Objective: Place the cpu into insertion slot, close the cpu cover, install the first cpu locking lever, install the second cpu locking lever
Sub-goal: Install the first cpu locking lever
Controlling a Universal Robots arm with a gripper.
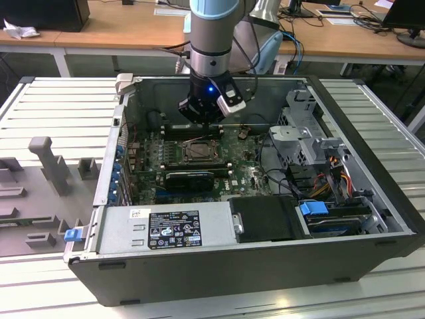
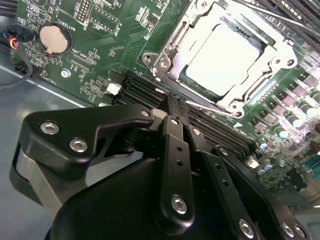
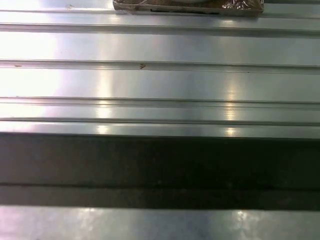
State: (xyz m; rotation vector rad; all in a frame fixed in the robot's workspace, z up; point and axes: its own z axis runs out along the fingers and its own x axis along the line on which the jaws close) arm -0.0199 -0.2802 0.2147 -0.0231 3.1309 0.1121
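Observation:
In the second wrist view the cpu (image 2: 225,55) lies flat in the insertion slot (image 2: 280,62), its pale metal top showing through the window of the cpu cover (image 2: 172,52), which lies down around it. A thin metal lever rod (image 2: 272,19) runs along the socket's far side. My gripper (image 2: 171,111) hovers over the long black memory slots (image 2: 142,90) just beside the socket, its black fingers (image 2: 175,150) shut with nothing between them. In the exterior view the gripper (image 1: 203,119) hangs just behind the socket (image 1: 199,151) inside the open computer case.
The case walls (image 1: 219,262) ring the motherboard. A power supply (image 1: 166,229) sits at the front, with drive bays and cables (image 1: 319,179) at the exterior view's right. A coin battery (image 2: 52,39) lies on the board. The ribbed metal table (image 3: 160,80) surrounds the case.

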